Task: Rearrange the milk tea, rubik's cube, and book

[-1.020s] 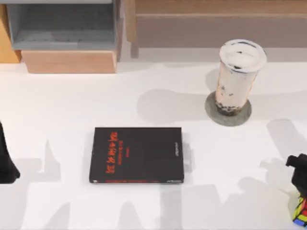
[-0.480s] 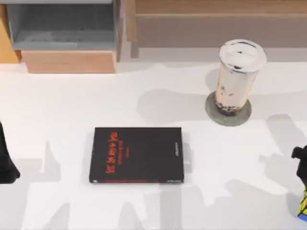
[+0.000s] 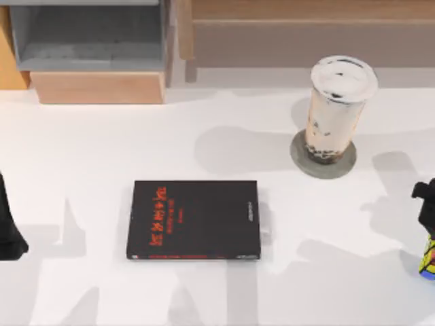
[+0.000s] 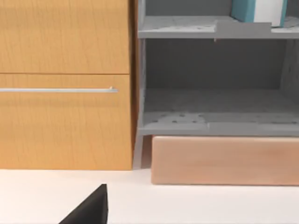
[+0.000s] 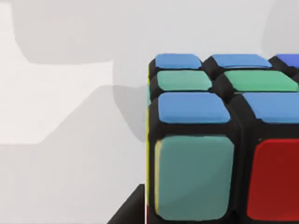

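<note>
Black book (image 3: pixel 194 219) mid-table, milk tea (image 3: pixel 336 107) on coaster (image 3: pixel 323 157) toward back right, bare table (image 3: pixel 102 142) between.

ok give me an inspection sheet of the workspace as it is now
surface: white table, shadowed patches
job's things: milk tea upright on grey coaster, far right; rubik's cube at right edge; black book flat, centre
clutter: teal and white item on upper shelf
grippers: right end effector over the cube; left arm parked at left edge
cables: nothing seen
surroundings: grey shelf unit, wooden cabinet
</note>
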